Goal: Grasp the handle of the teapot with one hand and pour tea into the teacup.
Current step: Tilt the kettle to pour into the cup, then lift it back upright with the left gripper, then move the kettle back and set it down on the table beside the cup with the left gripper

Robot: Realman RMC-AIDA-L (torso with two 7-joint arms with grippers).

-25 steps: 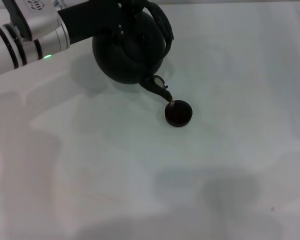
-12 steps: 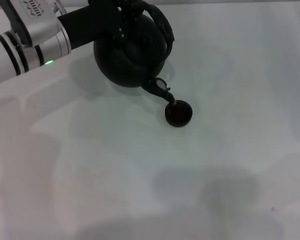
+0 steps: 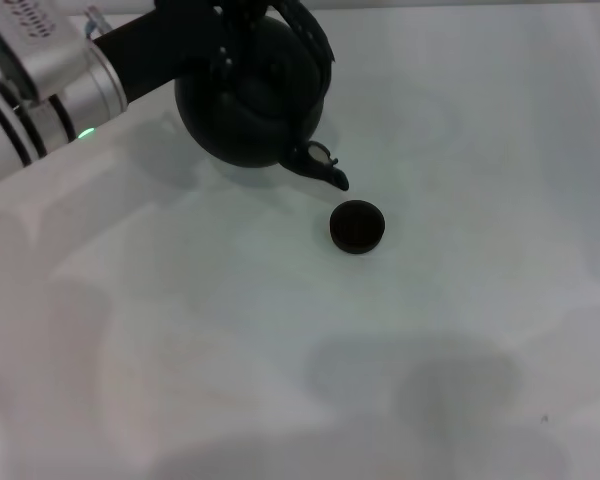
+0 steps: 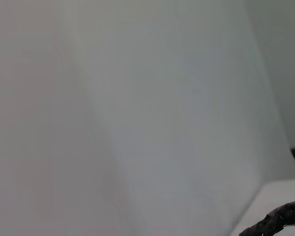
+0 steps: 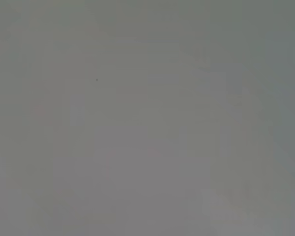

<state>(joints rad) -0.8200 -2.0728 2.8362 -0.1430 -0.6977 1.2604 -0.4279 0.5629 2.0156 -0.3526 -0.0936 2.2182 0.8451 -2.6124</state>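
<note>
My left gripper [image 3: 242,22] is clamped on the handle [image 3: 310,35], holding the teapot [image 3: 248,100] near the desk's [image 3: 280,330] far edge, spout just short of the teacup [image 3: 357,226] mid-desk.

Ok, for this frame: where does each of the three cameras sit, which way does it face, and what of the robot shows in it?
Head view: on the robot's head, looking forward and down at the white table, teacup and teapot carried by the left arm; left gripper at the handle.
Left wrist view: on the left wrist, facing pale surface; only the handle shows.
Right wrist view: on the right wrist, blank grey; nothing of the robot.
Shared: the handle, in head and left wrist views.
</note>
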